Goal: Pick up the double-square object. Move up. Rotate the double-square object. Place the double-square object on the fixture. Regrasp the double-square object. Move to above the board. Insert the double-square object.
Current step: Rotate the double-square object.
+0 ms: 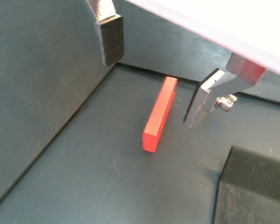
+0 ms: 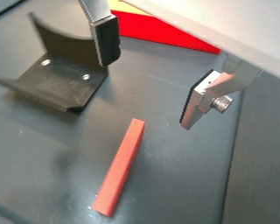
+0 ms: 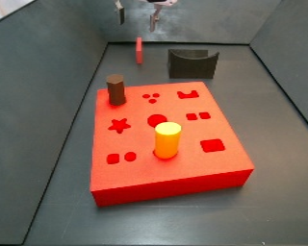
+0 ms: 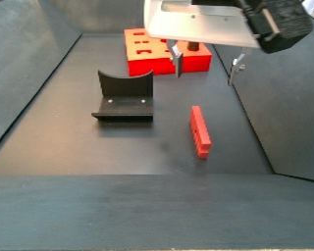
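The robot's two-finger hand (image 2: 146, 77) hangs above the dark grey floor with its flat silver fingers (image 1: 108, 39) spread apart and nothing between them. Directly below the gap, and apart from both pads, the small thin red double-square object (image 2: 118, 166) stands on its narrow edge on the floor, seen edge-on as a narrow red bar in both wrist views (image 1: 160, 114). In a side view the same red piece (image 4: 199, 130) lies below and in front of the hand (image 4: 204, 65), untouched. Beside the hand, the small dark grey-black fixture (image 2: 55, 65), with a curved notch in its upright top, stands on the floor just off to one side of the red piece (image 4: 123, 95). Well away from the hand (image 3: 136, 15), the large red rectangular board (image 3: 165, 140) with star, circle and square cutouts carries a brown cylinder (image 3: 116, 89) and a yellow cylinder (image 3: 166, 139) standing upright in its top.
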